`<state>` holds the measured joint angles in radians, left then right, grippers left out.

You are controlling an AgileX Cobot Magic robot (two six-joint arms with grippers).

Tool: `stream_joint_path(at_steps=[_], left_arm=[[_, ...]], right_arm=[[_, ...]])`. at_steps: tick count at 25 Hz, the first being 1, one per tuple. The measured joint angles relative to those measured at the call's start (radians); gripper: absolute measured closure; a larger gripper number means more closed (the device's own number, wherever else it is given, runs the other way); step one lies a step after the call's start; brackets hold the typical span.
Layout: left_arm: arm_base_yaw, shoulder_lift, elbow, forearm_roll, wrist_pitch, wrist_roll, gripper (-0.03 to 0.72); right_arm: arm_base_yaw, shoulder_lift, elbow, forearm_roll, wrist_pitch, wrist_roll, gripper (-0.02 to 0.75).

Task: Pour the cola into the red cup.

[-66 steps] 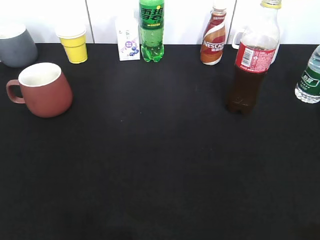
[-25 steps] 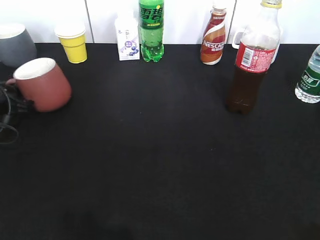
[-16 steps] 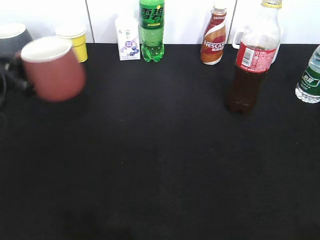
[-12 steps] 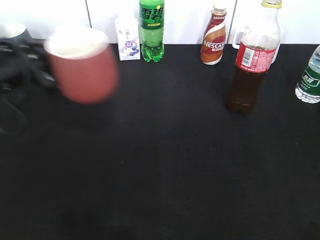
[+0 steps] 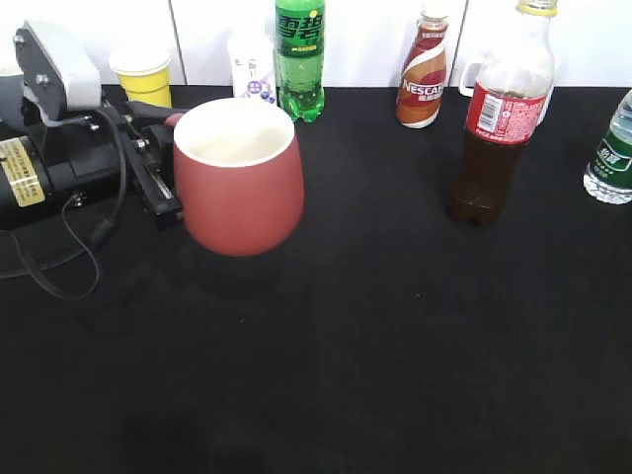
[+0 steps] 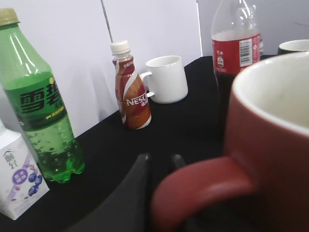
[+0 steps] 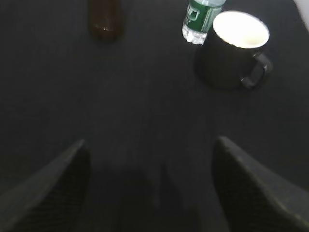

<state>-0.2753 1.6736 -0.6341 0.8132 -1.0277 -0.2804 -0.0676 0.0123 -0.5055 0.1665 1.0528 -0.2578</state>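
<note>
My left gripper (image 5: 166, 163) is shut on the loop handle of the red cup (image 5: 240, 178), which is upright left of the table's middle, its white inside empty. In the left wrist view the cup (image 6: 275, 145) fills the right side, with the black fingers (image 6: 140, 183) closed on its handle. The cola bottle (image 5: 499, 118) stands upright at the back right, capped, with dark liquid in its lower half; it also shows in the left wrist view (image 6: 234, 48). My right gripper (image 7: 149, 159) is open and empty above the black table, not seen in the exterior view; the bottle's base (image 7: 104, 19) lies far ahead.
Along the back stand a yellow paper cup (image 5: 143, 74), a small carton (image 5: 247, 64), a green soda bottle (image 5: 299, 59), a Nescafe bottle (image 5: 423, 74) and a white mug (image 6: 166, 77). A green-labelled water bottle (image 5: 612, 148) and a dark mug (image 7: 236, 48) stand at the far right.
My left gripper took the red cup by its handle at the far left, lifted it and carried it right toward the middle. The cola bottle has not moved.
</note>
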Motion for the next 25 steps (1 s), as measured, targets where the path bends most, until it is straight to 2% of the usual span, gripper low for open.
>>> stream_joint_path(at_steps=[1,4,5,7,10,12,15,17,18,22,25], left_arm=[[0.0,0.0,0.0,0.0,0.001,0.0,0.613],[0.0,0.0,0.0,0.0,0.001,-0.001,0.613],[0.0,0.0,0.0,0.0,0.001,-0.001,0.613],[0.0,0.0,0.0,-0.003,0.001,-0.001,0.613],[0.0,0.0,0.0,-0.004,0.002,-0.001,0.613],[0.0,0.0,0.0,-0.004,0.002,-0.001,0.613],[0.0,0.0,0.0,-0.005,0.002,-0.001,0.613],[0.0,0.0,0.0,-0.005,0.005,-0.002,0.613],[0.0,0.0,0.0,-0.005,0.005,-0.002,0.613],[0.0,0.0,0.0,-0.005,0.009,-0.002,0.613],[0.0,0.0,0.0,-0.005,0.011,-0.002,0.613]], right_arm=[[0.0,0.033,-0.016,0.015,-0.051,0.0,0.144],[0.0,0.24,-0.084,0.112,-0.521,-0.016,0.144],[0.0,0.337,-0.108,0.152,-0.647,-0.069,0.144],[0.0,0.521,-0.139,0.303,-0.845,-0.241,0.144],[0.022,0.712,-0.122,0.393,-0.965,-0.35,0.144],[0.122,0.832,-0.033,0.4,-1.122,-0.353,0.144],[0.367,0.958,0.047,0.348,-1.359,-0.349,0.144],[0.455,1.06,0.08,0.33,-1.498,-0.277,0.144],[0.47,1.114,0.098,0.293,-1.542,-0.217,0.144],[0.477,1.274,0.113,-0.007,-1.618,0.1,0.144],[0.477,1.39,0.113,-0.051,-1.666,0.155,0.144]])
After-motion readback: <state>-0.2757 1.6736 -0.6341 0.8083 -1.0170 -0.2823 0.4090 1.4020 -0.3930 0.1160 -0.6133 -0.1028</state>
